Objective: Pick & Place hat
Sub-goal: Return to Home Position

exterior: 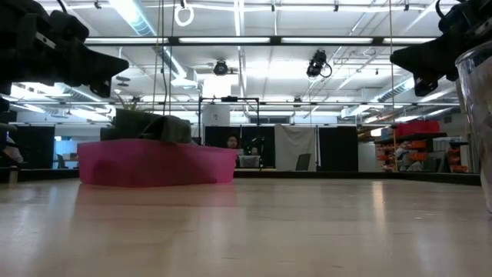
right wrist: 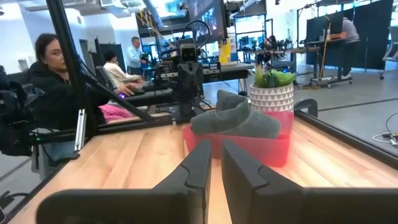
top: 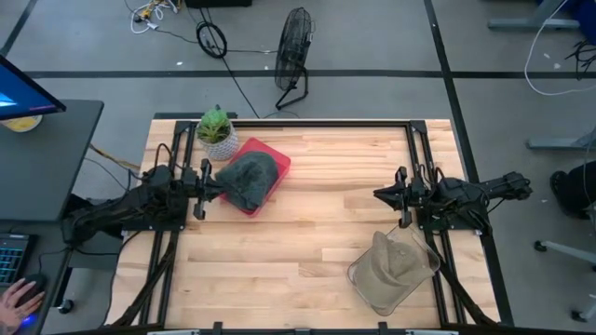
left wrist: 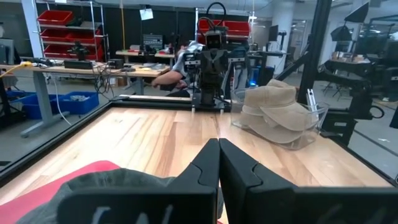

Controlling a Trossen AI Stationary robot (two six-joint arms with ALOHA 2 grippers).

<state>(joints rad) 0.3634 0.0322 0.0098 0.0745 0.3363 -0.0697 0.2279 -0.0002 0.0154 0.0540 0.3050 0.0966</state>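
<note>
A grey hat (top: 248,180) lies in a red tray (top: 276,160) at the table's far left; it also shows in the low view (exterior: 154,127) and in the right wrist view (right wrist: 239,119). My left gripper (top: 218,191) is shut and empty, hovering at the tray's left side above the hat's near edge (left wrist: 112,186). Beige hats (top: 386,265) lie in a clear bin (top: 424,270) at the near right, and they also show in the left wrist view (left wrist: 273,109). My right gripper (top: 380,194) hangs above the table far of the bin, fingers almost together, empty.
A potted plant (top: 216,130) in a white pot stands just behind the red tray. Bare wood (top: 317,233) lies between the two arms. Black frame rails (top: 298,121) run along the table's edges. People sit at desks beyond the table (right wrist: 50,81).
</note>
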